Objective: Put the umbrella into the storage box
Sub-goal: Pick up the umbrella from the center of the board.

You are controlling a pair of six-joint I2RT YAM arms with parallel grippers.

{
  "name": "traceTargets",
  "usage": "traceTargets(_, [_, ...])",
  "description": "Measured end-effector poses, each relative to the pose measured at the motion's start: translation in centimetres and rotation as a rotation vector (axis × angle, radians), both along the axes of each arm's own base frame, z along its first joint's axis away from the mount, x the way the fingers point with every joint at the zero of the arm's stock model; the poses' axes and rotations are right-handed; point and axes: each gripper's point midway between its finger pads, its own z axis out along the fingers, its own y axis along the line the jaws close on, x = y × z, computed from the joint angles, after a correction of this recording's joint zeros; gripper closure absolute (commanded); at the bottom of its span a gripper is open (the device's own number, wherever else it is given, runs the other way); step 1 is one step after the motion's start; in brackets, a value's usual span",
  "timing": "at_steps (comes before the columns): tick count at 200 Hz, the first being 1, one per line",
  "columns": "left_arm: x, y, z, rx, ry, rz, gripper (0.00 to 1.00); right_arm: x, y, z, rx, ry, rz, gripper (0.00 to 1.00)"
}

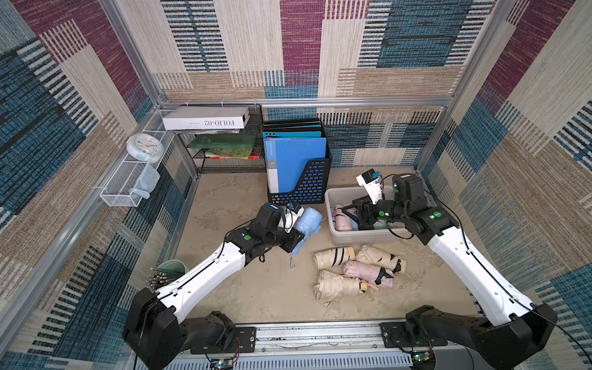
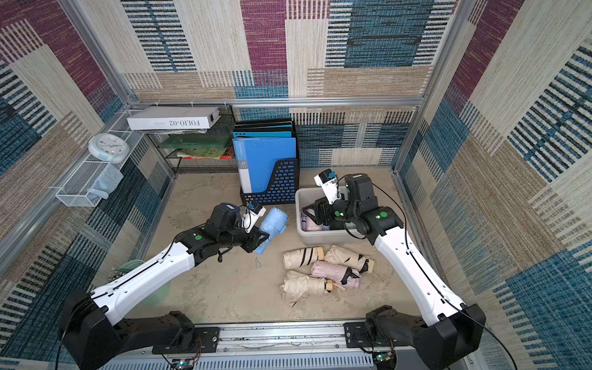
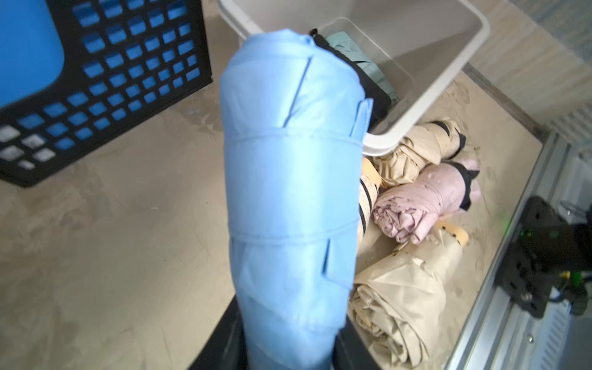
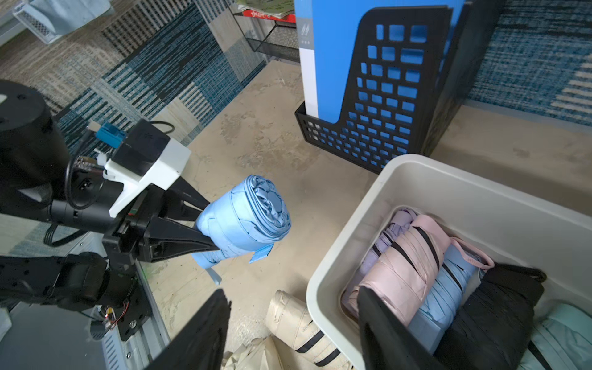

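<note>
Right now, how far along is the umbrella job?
Done: several folded umbrellas lie in the light grey plastic storage box. In hand: the left end effector grips a folded light blue umbrella beside the box, not yet in. Left: that one, plus a pile of four folded beige and pink umbrellas outside it.

we see lab robot cell dressed as office corner: aluminium frame (image 1: 352, 102), carpet-tile walls (image 1: 301, 38), two robot arms (image 1: 205, 275) on rail (image 1: 317, 336), file holder (image 1: 307, 189), clock (image 1: 144, 146)

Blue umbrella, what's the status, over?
Left gripper shut on blue umbrella, beside storage box. Right gripper open, above box, possibly blocking.
</note>
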Motion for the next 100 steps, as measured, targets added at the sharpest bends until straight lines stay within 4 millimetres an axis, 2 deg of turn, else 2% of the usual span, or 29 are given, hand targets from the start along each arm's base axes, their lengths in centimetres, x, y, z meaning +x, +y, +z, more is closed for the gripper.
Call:
traceTargets(30, [-1.1,-0.5,2.3,0.069,-0.134,-0.192,1.0,-1.1,1.1,1.7,-0.012,-0.024,0.08,0.28])
traceTargets(55, [-2.2,-1.0,4.1,0.126,-0.269,-0.353,1.0,-2.4,1.9,1.5,-0.03,-0.002,0.151,0.27])
traceTargets(76, [-3.2,-1.4,4.7,0.19,-0.386,-0.482,1.0,-3.3,2.5,1.2,-0.031,0.051,0.195,0.26])
traceTargets(100, [-3.8,-2.0,4.8,0.288,-0.529,-0.615,1.0,-3.8,3.2,1.8,-0.004,0.112,0.223,0.23])
